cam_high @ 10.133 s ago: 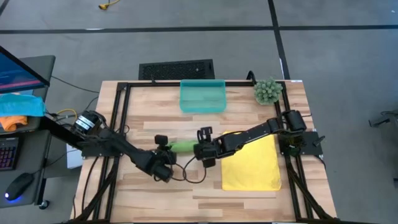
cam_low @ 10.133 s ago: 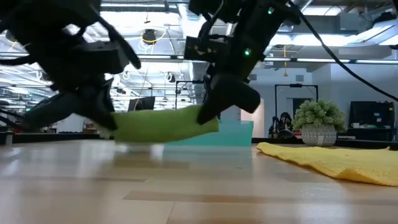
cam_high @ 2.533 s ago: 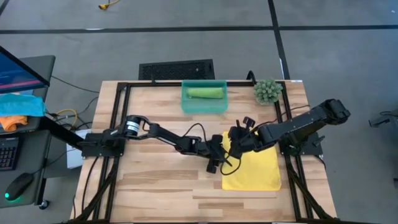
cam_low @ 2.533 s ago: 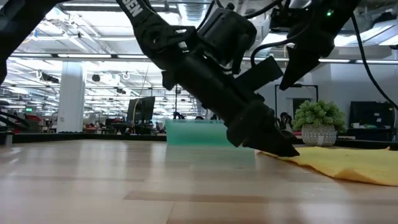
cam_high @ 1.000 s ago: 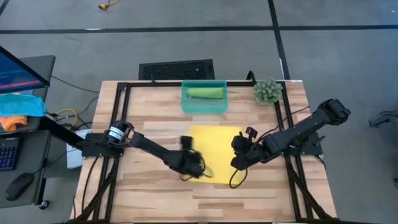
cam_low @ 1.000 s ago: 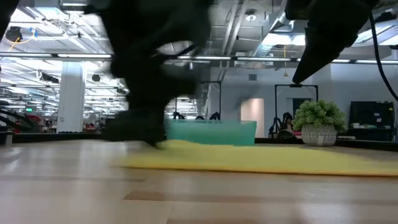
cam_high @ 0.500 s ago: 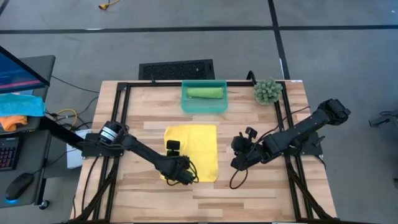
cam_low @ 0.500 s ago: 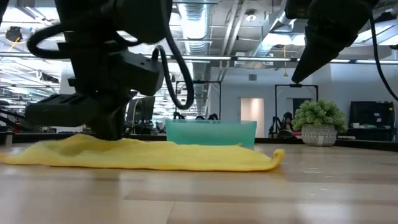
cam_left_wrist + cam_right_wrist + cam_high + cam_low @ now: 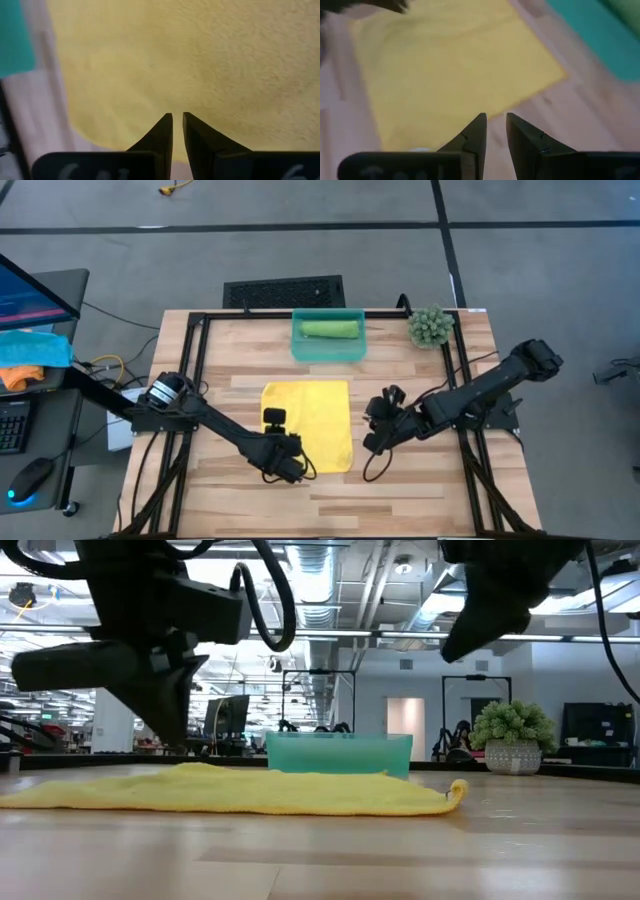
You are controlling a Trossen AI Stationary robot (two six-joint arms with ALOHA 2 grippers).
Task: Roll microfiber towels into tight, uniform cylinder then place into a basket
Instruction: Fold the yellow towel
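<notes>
Rolling of the yellow towel (image 9: 308, 423), flat mid-worktop, is due: left pincer (image 9: 283, 468), nearly closed above its left side, must curl it toward the basket (image 9: 327, 350); right pincer (image 9: 372, 440), narrowly open, waits beside it.

Evenly and brightly lit from overhead, with only faint, soft shadows under the arms on the pale wooden table (image 9: 410, 480). Sharp across the high view, edges included. Backlit in the low view: strips of ceiling lights (image 9: 330, 585) glaring in the room behind, arms reduced to near-black silhouettes, nearest tabletop softly out of focus with a dull sheen. Soft and blurred in both wrist views: yellow towel (image 9: 210, 60) grainy yet smeared toward one side, teal basket (image 9: 600, 45) a vague smear, dark fingertips (image 9: 475, 130) comparatively crisp.
</notes>
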